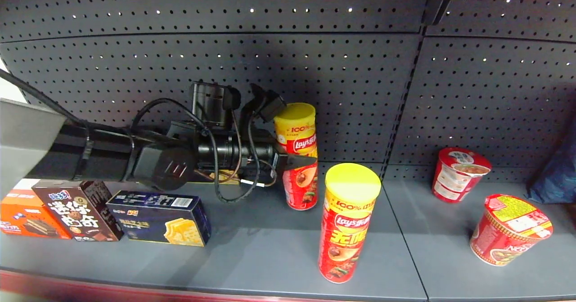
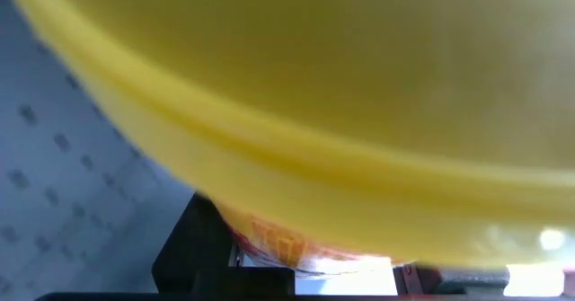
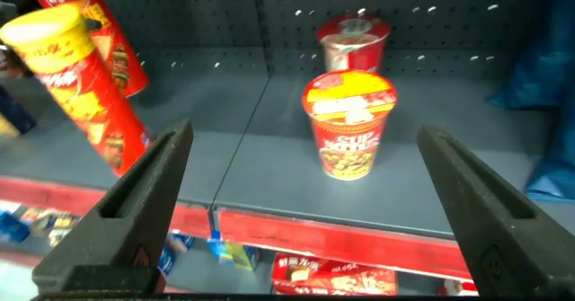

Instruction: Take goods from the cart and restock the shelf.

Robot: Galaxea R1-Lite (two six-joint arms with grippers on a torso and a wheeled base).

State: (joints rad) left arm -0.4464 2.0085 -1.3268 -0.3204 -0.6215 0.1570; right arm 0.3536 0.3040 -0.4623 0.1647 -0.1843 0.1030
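Head view: the left end effector (image 1: 300, 161) is clamped round a chip can (image 1: 296, 133), upright at the far side of the shelf (image 1: 252, 252). A second chip can (image 1: 348, 223) stands nearer, to its right.

Left wrist view: the held can's yellow lid (image 2: 359, 112) is close up.

Right wrist view: the right end effector (image 3: 302, 135) has its fingers apart, with a noodle cup (image 3: 350, 126) beyond.

the front chip can (image 1: 348, 223) has a red name badge and big yellow signs. the back chip can (image 1: 298, 135) behind it has the same badge. the boxes (image 1: 162, 218) left of it have print too small to tell.
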